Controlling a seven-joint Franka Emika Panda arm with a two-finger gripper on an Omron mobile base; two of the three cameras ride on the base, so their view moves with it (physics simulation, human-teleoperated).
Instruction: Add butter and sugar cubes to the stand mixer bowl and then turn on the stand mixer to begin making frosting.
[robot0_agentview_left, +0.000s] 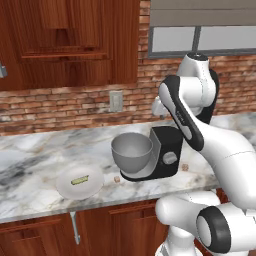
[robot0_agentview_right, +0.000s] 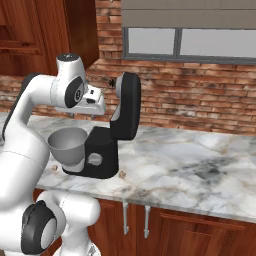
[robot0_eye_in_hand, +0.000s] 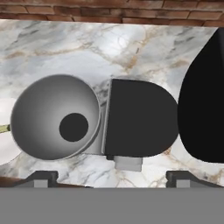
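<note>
Arm raised above black mixer (robot0_agentview_left: 165, 152), gripper (robot0_eye_in_hand: 109, 181) hanging over it, fingers spread wide, empty. Grey bowl (robot0_agentview_left: 132, 151) on mixer, nothing inside. Butter (robot0_agentview_left: 80, 180) on white plate (robot0_agentview_left: 64, 188) left of bowl; sugar cubes (robot0_agentview_left: 117, 178) on counter (robot0_agentview_left: 35, 150) near mixer base. First step not yet begun; next move likely swing left, descend, pinch butter

Marble counter (robot0_agentview_left: 40, 150) with stand mixer (robot0_agentview_left: 162, 152), plate (robot0_agentview_left: 92, 187), sugar cubes (robot0_agentview_left: 185, 167).
</note>
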